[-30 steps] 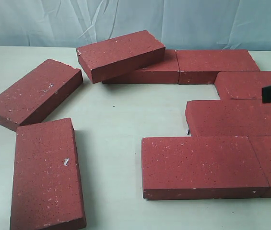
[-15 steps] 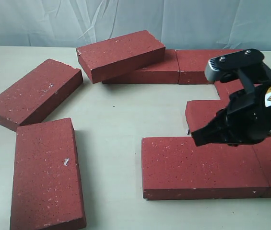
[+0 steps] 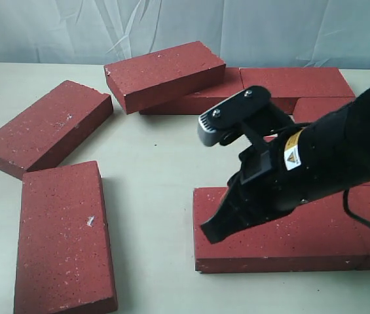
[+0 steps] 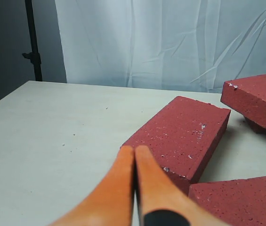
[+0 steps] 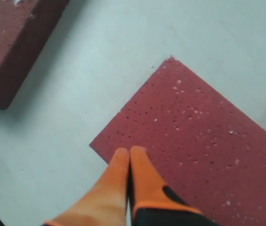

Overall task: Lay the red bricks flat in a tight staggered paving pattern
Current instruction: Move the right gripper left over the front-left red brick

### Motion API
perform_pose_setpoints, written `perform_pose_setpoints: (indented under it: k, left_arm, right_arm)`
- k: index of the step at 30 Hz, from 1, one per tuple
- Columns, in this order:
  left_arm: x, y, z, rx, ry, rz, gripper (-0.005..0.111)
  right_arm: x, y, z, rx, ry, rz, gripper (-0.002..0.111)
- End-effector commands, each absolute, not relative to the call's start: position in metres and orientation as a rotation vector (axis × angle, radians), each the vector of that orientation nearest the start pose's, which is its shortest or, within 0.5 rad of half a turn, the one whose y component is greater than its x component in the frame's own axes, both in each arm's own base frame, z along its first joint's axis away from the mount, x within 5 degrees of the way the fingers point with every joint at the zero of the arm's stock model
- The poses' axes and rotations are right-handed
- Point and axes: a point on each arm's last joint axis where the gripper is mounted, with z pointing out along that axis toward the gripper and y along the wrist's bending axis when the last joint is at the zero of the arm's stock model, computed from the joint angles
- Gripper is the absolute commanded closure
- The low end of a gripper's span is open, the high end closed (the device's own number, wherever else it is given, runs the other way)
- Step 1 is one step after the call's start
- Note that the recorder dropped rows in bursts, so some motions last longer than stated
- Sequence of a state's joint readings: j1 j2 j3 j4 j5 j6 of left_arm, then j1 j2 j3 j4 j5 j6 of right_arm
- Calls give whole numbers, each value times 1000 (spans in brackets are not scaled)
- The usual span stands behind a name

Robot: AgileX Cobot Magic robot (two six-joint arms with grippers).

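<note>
Right gripper (image 3: pixel 212 230): fingers pressed together, nothing held. I place it over left end of near-row brick (image 3: pixel 315 239); contact unclear.
Left gripper (image 4: pixel 133 149): fingers together, empty, near angled loose brick (image 4: pixel 182 136).
Front-left loose brick (image 3: pixel 63 239): flat, long axis front-to-back. It lies left of right gripper across bare table (image 3: pixel 152 170). I judge left arm nearer. Brick wants turning crosswise to match laid rows.

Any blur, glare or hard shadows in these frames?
Exterior view: even soft light, no glare, faint shadows under the red bricks; right gripper slightly soft. Left wrist view: left gripper out of focus, bricks sharp. Right wrist view: soft throughout.
</note>
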State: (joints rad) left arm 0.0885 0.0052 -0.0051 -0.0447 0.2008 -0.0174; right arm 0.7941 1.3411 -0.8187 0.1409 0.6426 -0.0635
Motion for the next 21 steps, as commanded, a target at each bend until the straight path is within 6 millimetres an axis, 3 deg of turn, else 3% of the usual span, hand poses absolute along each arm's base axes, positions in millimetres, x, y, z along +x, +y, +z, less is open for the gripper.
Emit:
perform_pose_setpoints:
  k: [1,11,21]
  left_arm:
    - [56,4,196,-118,1670,18,107]
    - [56,4,196,-118,1670,18,107]
    - [56,4,196,-118,1670,18,107]
  right_arm:
    - [164,202,237,-1100,2455,403,109]
    - [147,228,233,-1249,2432,423,109]
    - [167,257,237,-1253,2426,426,109]
